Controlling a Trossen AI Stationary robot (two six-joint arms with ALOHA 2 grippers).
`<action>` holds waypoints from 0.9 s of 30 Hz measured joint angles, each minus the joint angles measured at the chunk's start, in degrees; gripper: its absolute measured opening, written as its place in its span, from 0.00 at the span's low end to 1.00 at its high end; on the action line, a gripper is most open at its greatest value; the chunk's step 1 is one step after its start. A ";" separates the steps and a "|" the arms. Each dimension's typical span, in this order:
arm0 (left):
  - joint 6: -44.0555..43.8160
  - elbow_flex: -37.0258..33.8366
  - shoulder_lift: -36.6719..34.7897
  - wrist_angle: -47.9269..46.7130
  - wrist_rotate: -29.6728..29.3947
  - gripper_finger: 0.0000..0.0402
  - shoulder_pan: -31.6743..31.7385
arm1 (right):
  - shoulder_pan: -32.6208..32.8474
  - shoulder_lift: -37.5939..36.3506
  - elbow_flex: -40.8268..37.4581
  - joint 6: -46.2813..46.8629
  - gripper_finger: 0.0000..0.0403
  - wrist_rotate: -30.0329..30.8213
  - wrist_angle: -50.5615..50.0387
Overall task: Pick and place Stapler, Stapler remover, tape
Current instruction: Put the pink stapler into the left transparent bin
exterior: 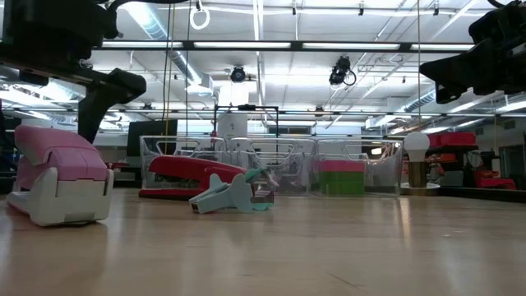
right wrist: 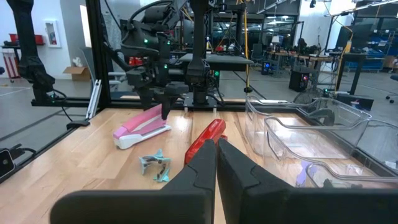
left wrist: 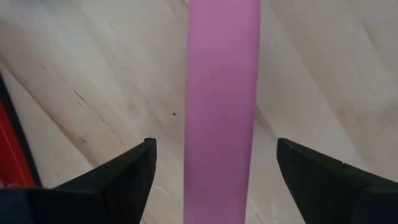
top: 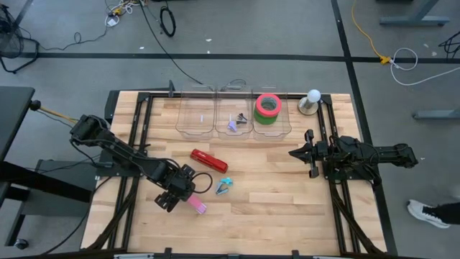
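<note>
Pink stapler (top: 197, 206) lies flat on the bench (top: 287, 208) near the front edge, left of the middle. The left gripper (top: 175, 194) hangs right over it with its fingers (left wrist: 118, 180) spread wide open, one on each side, not touching it. A red stapler (top: 208, 160) lies near the middle of the bench, and a teal remover (top: 224, 186) lies just in front of it. Three clear bins (top: 196, 115) sit along the back edge. The right bin holds the tape (top: 267, 108), red roll on green roll. The middle bin holds a purple remover (top: 235, 122). The right gripper (top: 302, 152) waits by the right edge, shut tight and holding nothing.
</note>
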 joint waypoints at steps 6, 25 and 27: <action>0.00 0.00 0.00 -0.07 -0.29 0.77 0.34 | 0.00 0.00 0.00 0.00 0.04 -0.01 -0.01; 0.07 0.00 0.00 -0.18 1.85 0.46 0.70 | 0.00 0.00 0.00 0.00 0.04 0.01 0.01; 0.07 0.00 0.00 -0.18 1.85 0.44 0.70 | -0.02 0.00 0.00 0.00 0.04 -0.01 0.00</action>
